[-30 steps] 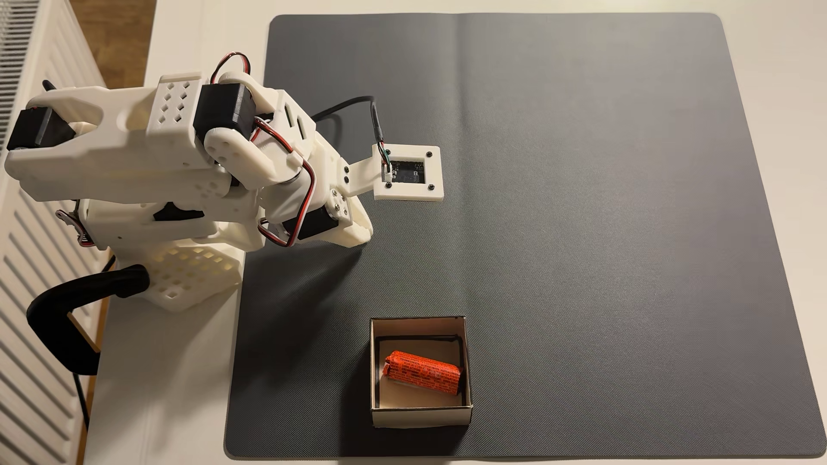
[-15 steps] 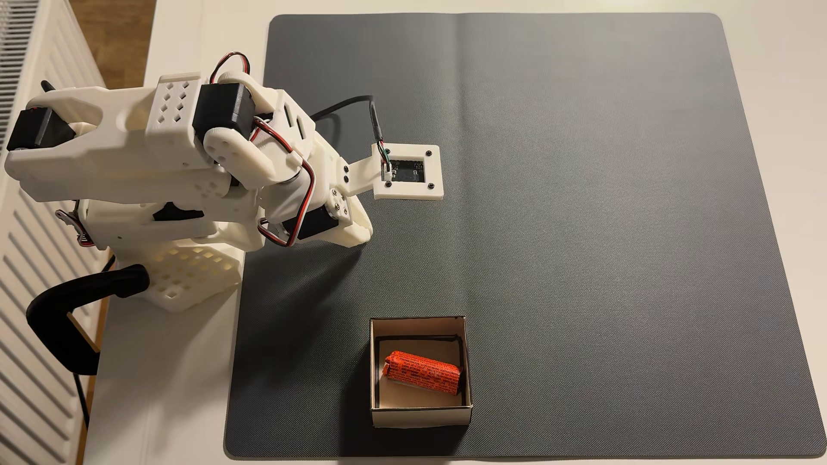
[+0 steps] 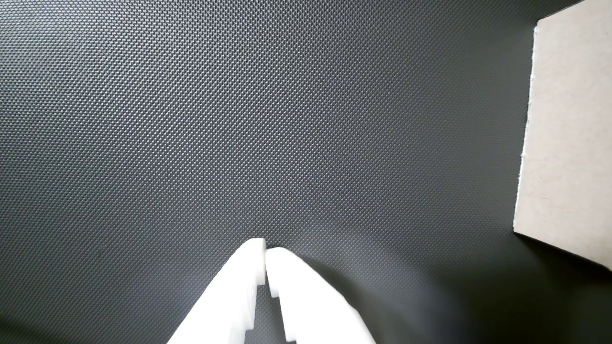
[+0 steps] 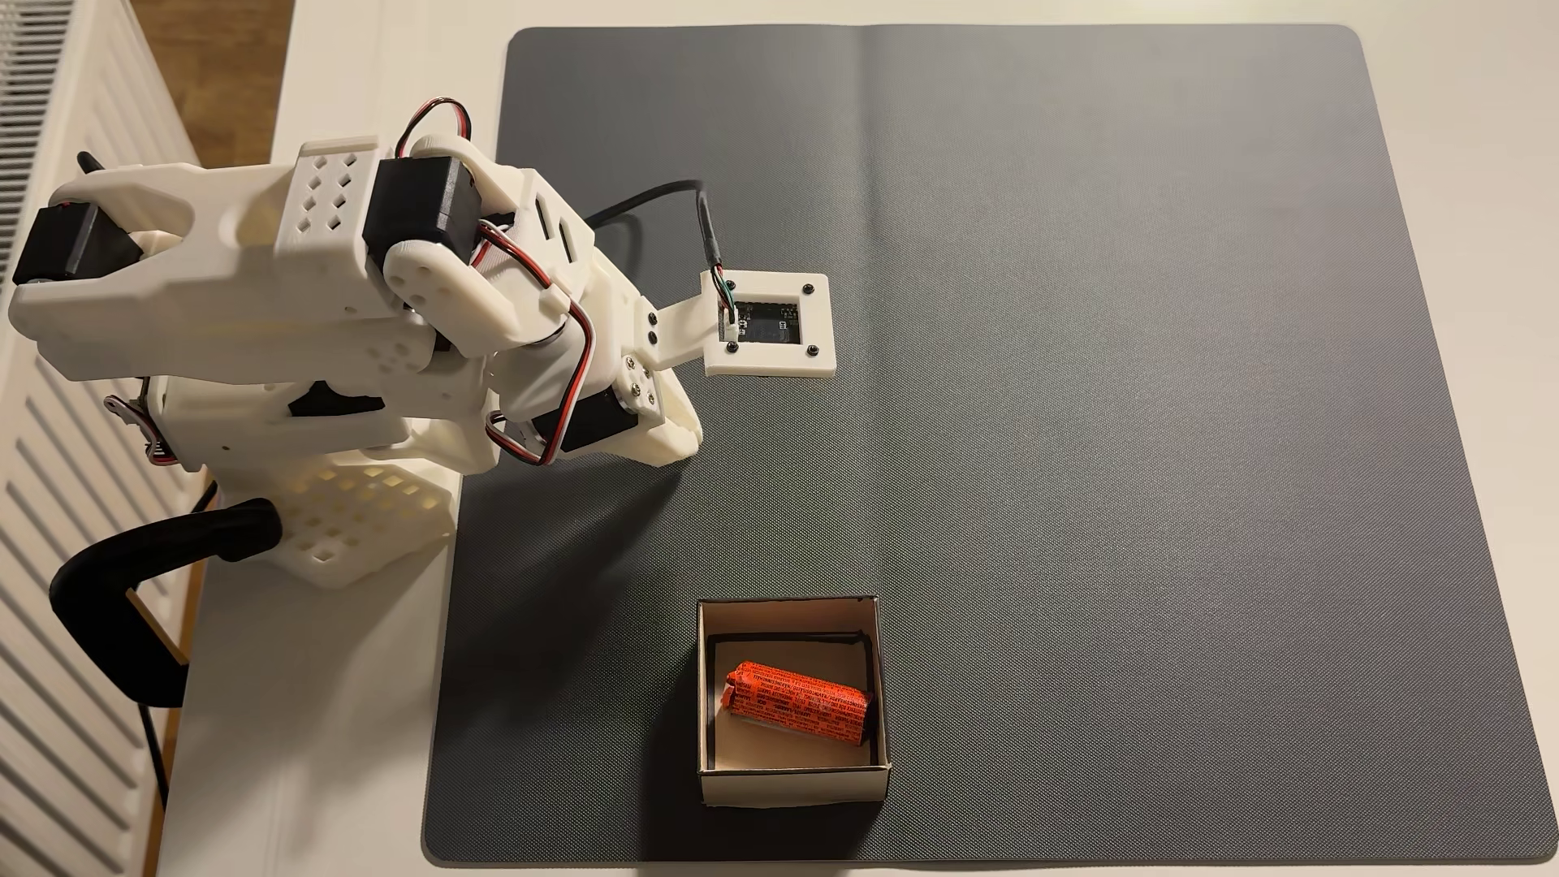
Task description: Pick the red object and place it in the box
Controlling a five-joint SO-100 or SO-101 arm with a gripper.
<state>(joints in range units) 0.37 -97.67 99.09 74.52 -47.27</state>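
In the fixed view, a white table [image 4: 1434, 17] fills most of the scene, with a large dark grey textured mat [image 4: 1097, 422] laid across it; a faint vertical fold line runs down the mat's middle. At nine o'clock stands a white ribbed radiator [image 4: 51, 548] beside the table's edge. At eleven o'clock a strip of brown wooden floor [image 4: 228, 67] shows between radiator and table. A black clamp [image 4: 110, 607] grips the table's edge at eight o'clock. The light is warm and casts soft shadows toward six o'clock. In the wrist view the mat's [image 3: 239, 119] fine dotted weave shows close up.
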